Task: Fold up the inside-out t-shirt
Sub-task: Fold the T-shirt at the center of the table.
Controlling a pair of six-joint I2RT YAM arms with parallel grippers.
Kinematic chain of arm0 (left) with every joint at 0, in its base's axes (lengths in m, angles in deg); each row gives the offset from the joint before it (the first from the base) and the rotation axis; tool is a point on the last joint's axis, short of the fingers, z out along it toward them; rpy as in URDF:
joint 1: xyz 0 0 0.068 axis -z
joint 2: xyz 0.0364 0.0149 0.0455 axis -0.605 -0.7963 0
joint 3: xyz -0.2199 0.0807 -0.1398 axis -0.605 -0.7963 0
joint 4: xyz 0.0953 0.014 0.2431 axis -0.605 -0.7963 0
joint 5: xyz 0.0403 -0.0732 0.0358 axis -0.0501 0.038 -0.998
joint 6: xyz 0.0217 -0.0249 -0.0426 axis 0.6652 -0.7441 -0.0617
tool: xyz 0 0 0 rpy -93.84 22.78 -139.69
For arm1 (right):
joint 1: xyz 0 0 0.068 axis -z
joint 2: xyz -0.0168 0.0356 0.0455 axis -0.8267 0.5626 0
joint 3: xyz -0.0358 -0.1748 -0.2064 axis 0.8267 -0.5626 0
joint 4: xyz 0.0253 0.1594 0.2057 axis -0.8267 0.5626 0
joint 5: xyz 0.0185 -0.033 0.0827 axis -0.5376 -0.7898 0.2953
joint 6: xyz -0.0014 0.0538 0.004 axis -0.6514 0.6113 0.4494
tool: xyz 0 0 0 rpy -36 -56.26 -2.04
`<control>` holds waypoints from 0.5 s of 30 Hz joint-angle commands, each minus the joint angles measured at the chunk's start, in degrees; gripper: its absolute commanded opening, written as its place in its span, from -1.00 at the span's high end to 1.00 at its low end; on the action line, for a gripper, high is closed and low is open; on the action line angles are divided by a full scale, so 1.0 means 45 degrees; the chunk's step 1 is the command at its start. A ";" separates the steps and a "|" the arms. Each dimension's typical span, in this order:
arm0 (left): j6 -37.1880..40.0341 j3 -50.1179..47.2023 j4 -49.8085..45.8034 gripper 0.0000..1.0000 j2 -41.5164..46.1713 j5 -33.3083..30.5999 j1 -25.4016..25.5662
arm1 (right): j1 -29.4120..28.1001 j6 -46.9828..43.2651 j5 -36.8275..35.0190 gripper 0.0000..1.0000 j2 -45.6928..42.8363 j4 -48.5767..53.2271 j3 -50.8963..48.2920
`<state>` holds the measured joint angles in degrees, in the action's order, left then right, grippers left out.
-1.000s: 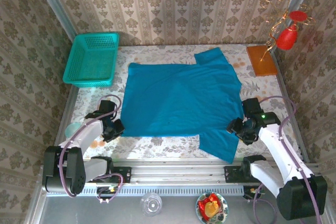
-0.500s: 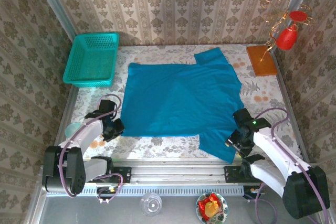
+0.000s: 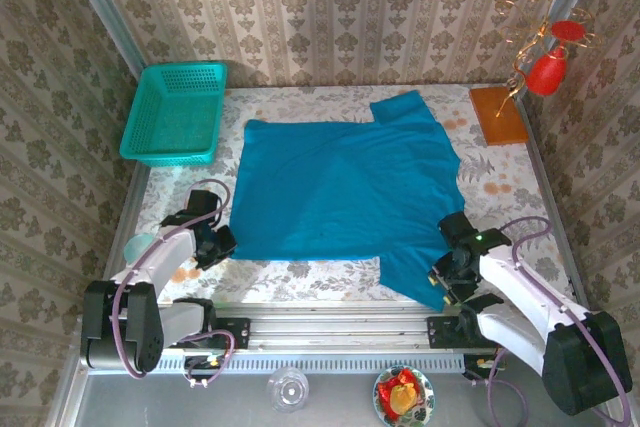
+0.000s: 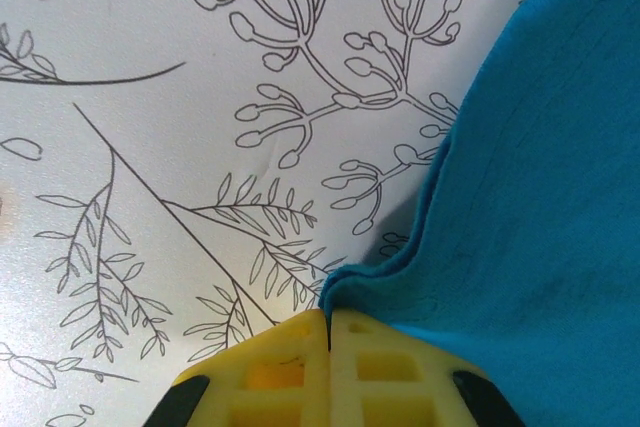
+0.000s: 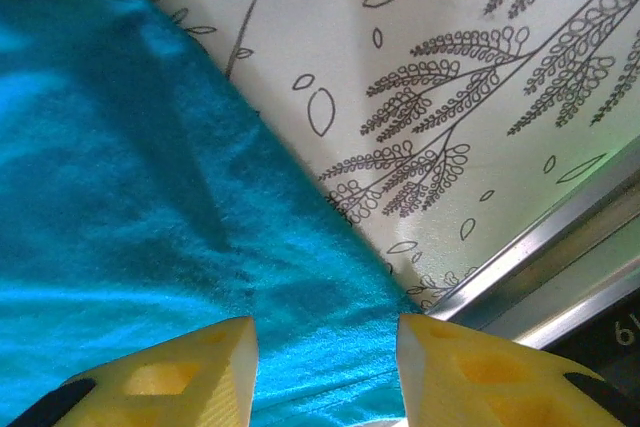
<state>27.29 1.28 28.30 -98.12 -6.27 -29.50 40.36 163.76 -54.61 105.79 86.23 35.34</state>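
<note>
The teal-blue inside-out t-shirt lies spread flat on the patterned tablecloth, one sleeve at the far right and one hanging toward the near edge. My left gripper sits at the shirt's near left corner. In the left wrist view its yellow fingertips are pressed together, with the bunched, slightly lifted shirt corner pinched at their tips. My right gripper is over the near right sleeve. In the right wrist view its fingers stand apart above the sleeve cloth.
A turquoise mesh basket stands at the far left. A wooden block and a red ornament are at the far right. The table's metal front rail runs close beside the right gripper. A fruit plate and a glass sit below the rail.
My right gripper has moved toward the near edge, onto the near sleeve, and its jaws have narrowed. The left gripper and the shirt have not moved.
</note>
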 commanded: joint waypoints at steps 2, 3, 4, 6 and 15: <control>0.0084 0.0140 -0.0381 1.00 0.0322 -0.0094 -0.0115 | -0.0138 0.1204 0.0047 0.17 0.0262 -0.0498 -0.0436; 0.0078 0.0140 -0.0406 1.00 0.0344 -0.0087 -0.0139 | -0.0133 0.1304 0.0105 0.18 0.0341 -0.0652 -0.0552; 0.0080 0.0140 -0.0411 1.00 0.0354 -0.0085 -0.0135 | -0.0133 0.1397 0.0147 0.20 0.0430 -0.0845 -0.0672; 0.0078 0.0140 -0.0392 1.00 0.0364 -0.0045 -0.0135 | -0.0155 0.1627 0.0244 0.25 0.0552 -0.1282 -0.0938; 0.0088 0.0269 -0.0531 1.00 0.0618 0.0149 -0.0136 | -0.0153 0.1767 0.0309 0.79 -0.0344 -0.1250 -0.1061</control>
<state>27.29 1.28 27.80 -97.09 -6.22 -29.52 40.10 170.51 -52.21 105.15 81.40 33.20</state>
